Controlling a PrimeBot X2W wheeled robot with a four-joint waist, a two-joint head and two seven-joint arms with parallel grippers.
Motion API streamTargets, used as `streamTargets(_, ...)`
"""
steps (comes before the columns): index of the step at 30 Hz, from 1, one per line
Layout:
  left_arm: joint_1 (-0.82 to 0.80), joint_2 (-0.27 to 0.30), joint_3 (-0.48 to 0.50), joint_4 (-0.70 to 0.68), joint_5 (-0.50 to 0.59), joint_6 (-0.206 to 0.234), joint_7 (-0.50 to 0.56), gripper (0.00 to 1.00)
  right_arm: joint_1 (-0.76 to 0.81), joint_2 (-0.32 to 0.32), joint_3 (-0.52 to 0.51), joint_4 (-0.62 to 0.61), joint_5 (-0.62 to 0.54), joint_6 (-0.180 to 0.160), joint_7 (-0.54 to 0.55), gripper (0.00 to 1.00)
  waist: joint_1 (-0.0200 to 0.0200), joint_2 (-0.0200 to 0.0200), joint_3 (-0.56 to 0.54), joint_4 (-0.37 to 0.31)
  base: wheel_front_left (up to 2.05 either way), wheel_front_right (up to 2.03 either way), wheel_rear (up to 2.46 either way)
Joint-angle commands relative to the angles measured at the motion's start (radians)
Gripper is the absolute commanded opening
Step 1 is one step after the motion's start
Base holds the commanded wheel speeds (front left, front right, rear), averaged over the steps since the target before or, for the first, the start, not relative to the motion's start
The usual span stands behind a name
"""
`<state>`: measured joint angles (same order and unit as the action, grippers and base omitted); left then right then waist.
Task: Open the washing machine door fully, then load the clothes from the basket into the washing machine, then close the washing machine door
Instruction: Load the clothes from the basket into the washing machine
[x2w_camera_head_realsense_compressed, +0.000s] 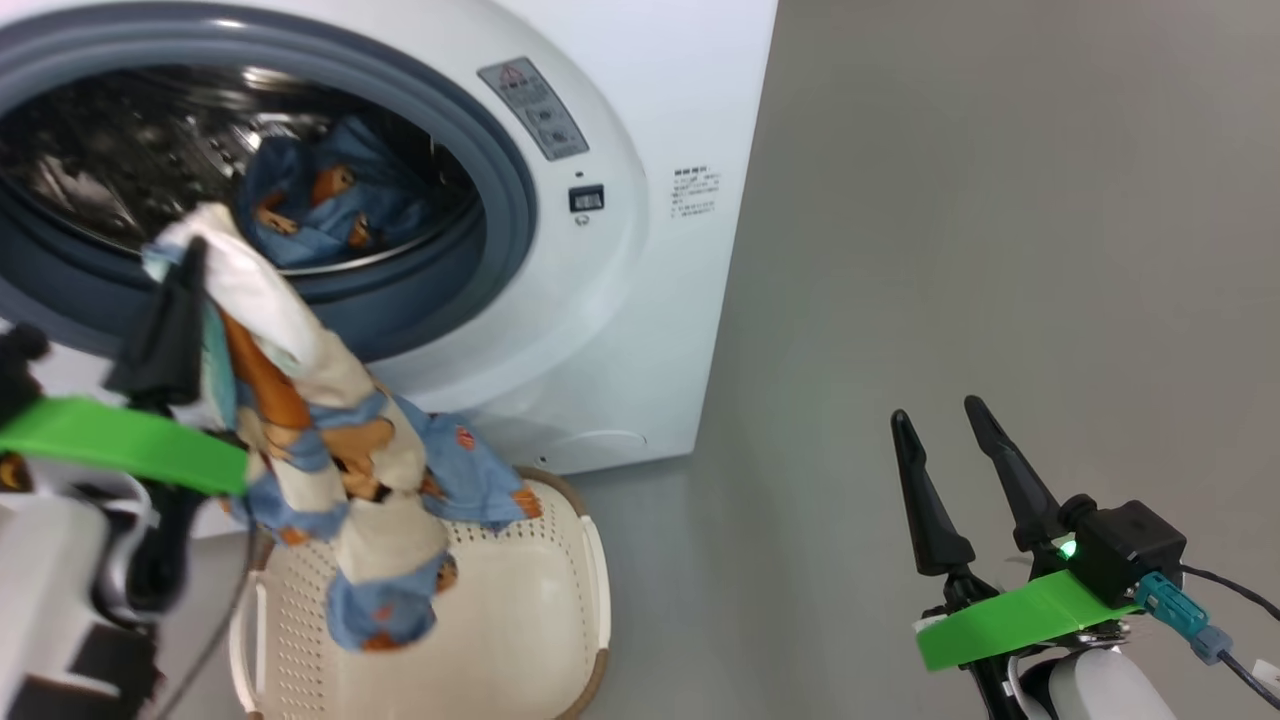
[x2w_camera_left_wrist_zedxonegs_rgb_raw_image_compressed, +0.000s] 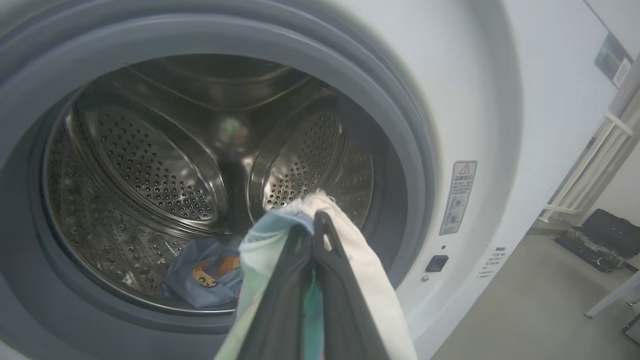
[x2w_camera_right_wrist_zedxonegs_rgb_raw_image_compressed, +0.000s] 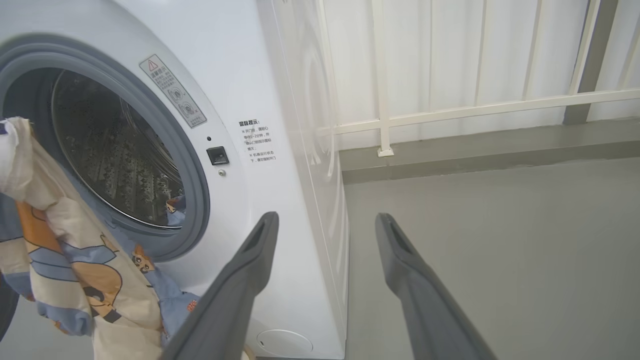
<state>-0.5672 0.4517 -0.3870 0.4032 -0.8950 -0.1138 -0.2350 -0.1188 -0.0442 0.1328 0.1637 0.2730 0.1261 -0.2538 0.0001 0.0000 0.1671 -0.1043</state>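
- While clamped tight on a fold of white, blue-trimmed cloth, left gripper aimed straight at the mouth of the washing machine, just short of the grey-blue seal.
- Held garment, one of the clothes, hanging long below the fingers, printed tail trailing down over the basket; cannot tell whether touching the rim.
- Step in hand, by the look of it: carrying this piece from the drum to the basket, with blue printed cloth still lying at the bottom.
- To do it well: lift high enough for the dangling tail to clear the lower lip of the seal, bring the piece down over the basket, and hold the pinch firm until well inside. Otherwise likely to slump out over the edge.
- Basket floor bare where visible, so probably the first piece to go in it.
- Right gripper spread wide, holding nothing, well apart to the right above grey floor.
- Head view, unlike left wrist view: full length of the hanging tail and the basket beneath.
- Left wrist view, unlike head view: perforated drum walls up close, exact line from fingertips to opening, and a dark case far off on the floor.
- Right wrist view: side-on look at the cloth against the opening, plus a white railing beyond the machine.
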Motion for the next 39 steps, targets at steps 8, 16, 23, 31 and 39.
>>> streamTargets(8,-0.188,0.119,0.036,0.147,-0.015,-0.013,0.043,0.0,0.0,-0.006,0.045,-0.117,-0.023,0.005,-0.008,1.0,-0.0001,0.0,0.191,-0.072,0.0,0.0,0.0)
streamTargets(16,-0.306,0.204,-0.014,0.203,-0.046,-0.016,0.033,0.0,0.019,-0.006,0.072,-0.214,-0.015,0.005,-0.008,1.0,-0.0001,0.0,0.345,-0.131,0.0,0.0,0.0)
streamTargets(23,-0.394,0.289,-0.06,0.221,-0.082,-0.017,0.025,0.0,0.033,-0.006,0.103,-0.273,0.006,0.005,-0.008,1.0,-0.0001,0.0,0.432,-0.187,0.0,0.0,0.0)
streamTargets(31,-0.488,0.38,-0.092,0.228,-0.097,-0.017,0.017,0.0,0.071,-0.006,0.114,-0.323,0.022,0.005,-0.008,1.0,-0.0001,0.0,0.492,-0.25,0.0,0.0,0.0)
streamTargets(39,-0.59,0.405,-0.054,0.213,-0.086,-0.017,-0.02,0.0,0.092,-0.006,0.137,-0.352,0.031,0.005,-0.008,1.0,-0.0001,0.0,0.519,-0.285,0.0,0.0,0.0)
